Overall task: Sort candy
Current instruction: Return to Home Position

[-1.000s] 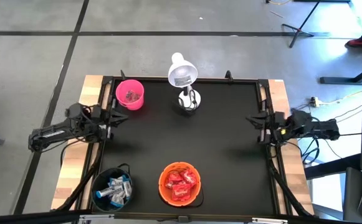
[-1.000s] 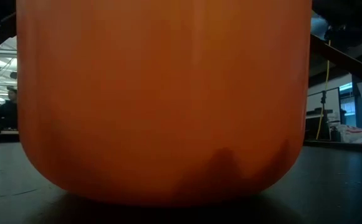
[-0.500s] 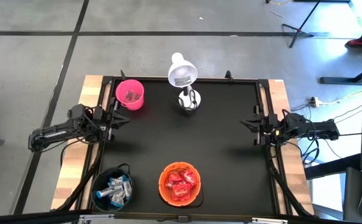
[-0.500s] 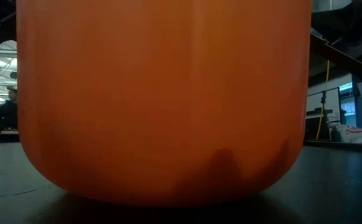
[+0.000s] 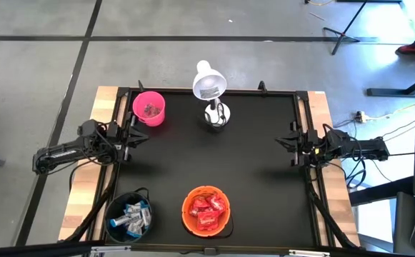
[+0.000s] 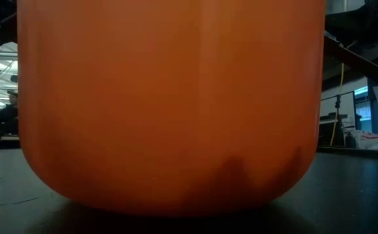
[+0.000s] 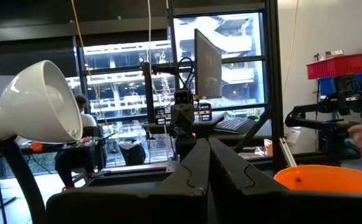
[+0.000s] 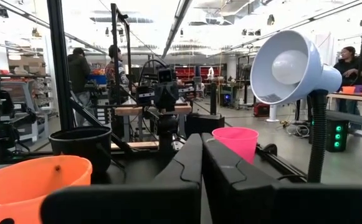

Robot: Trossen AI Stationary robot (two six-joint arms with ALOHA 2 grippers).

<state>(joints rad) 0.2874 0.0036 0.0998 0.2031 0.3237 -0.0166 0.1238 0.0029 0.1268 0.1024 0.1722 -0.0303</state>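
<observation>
The candy lies sorted in three containers. Red pieces (image 5: 207,209) fill the orange bowl (image 5: 190,197) at the near edge. Blue-and-white pieces (image 5: 131,216) sit in the black bowl (image 5: 114,207) at the near left. A few pinkish pieces (image 5: 151,110) lie in the pink cup (image 5: 139,102) at the far left. My left gripper (image 5: 132,133) waits shut at the table's left edge, with its fingers (image 7: 196,163) together and holding nothing. My right gripper (image 5: 287,140) hovers shut at the right edge, with its fingers (image 8: 193,158) together and holding nothing.
A white desk lamp (image 5: 208,84) stands on its base (image 5: 216,116) at the far middle of the black mat (image 5: 214,160). The orange bowl's wall (image 6: 169,104) fills the low view. People stand in the room beyond the table.
My right gripper has sunk a little at the table's right edge and shifted slightly toward the table's middle, then kept still. The fingers stay shut. The bowls, the cup and the candy have not moved.
</observation>
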